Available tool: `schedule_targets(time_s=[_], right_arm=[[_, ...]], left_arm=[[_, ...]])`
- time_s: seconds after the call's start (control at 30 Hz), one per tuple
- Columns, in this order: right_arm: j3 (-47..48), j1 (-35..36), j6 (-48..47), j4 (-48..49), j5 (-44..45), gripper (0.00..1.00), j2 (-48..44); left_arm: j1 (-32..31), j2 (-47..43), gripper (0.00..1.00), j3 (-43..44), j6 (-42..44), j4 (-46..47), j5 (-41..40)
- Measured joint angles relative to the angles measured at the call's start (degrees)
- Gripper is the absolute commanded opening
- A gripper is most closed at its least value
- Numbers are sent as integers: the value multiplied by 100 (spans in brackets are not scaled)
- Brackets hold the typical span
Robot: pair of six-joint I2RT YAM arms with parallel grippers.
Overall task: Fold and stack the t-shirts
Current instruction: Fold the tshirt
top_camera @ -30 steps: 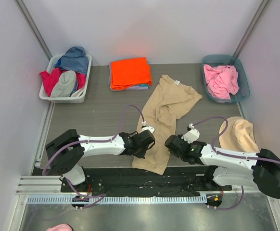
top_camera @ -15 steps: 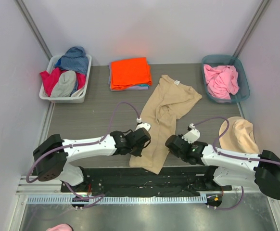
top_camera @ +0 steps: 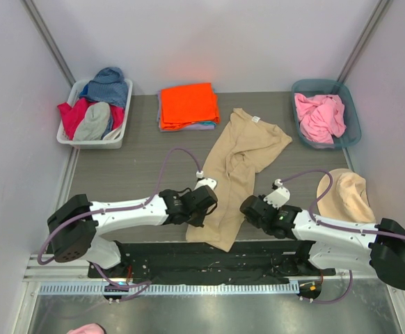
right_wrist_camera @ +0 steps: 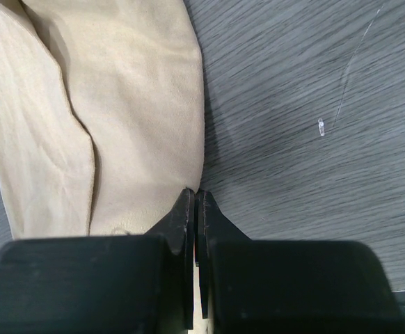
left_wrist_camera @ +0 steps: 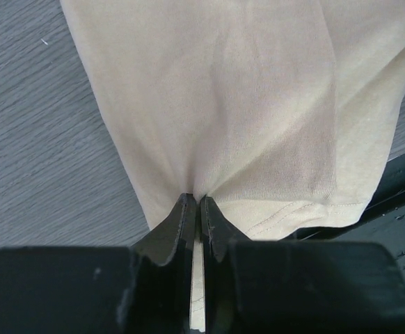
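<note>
The tan t-shirt lies crumpled lengthwise on the table, collar far, hem at the near edge. My left gripper is shut on its left lower edge; in the left wrist view the jaws pinch the cloth just above the hem. My right gripper is shut on the shirt's right lower edge, and the right wrist view shows the tan cloth caught at the tips. A folded orange t-shirt rests on lavender ones at the back. A pink shirt lies in the teal basket.
A white bin with mixed clothes stands at the back left. The teal basket stands at the back right. Another tan garment lies at the right, beside my right arm. The black table edge runs just below the hem.
My left arm has swung, and its gripper has moved up and a little left with the shirt's lower edge. The right gripper has barely moved.
</note>
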Motion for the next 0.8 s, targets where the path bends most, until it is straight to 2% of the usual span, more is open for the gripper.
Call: schedule_targets(time_s=[0.13,0.3,0.4,0.43,0.5,0.8], right_arm=[[-13,-9,0,0,-2,1,0],[-28,-37,0,-4,-2,1,0],[-31,-37,0,-20,-2,1,0],[-31,-37,0,-20,-2,1,-2],[-31,-37,0,-20,-2,1,-2],[-31,-52,-2,-20,-4,1,-4]], left_arm=[[0,46,18,0,-28,4,2],[0,81,18,-7,-81,-15,9],[0,81,13,-7,-85,-15,11],[0,81,6,-7,-90,-15,13],[0,81,0,-7,-101,-13,17],[0,81,0,-94,-96,-4,7]])
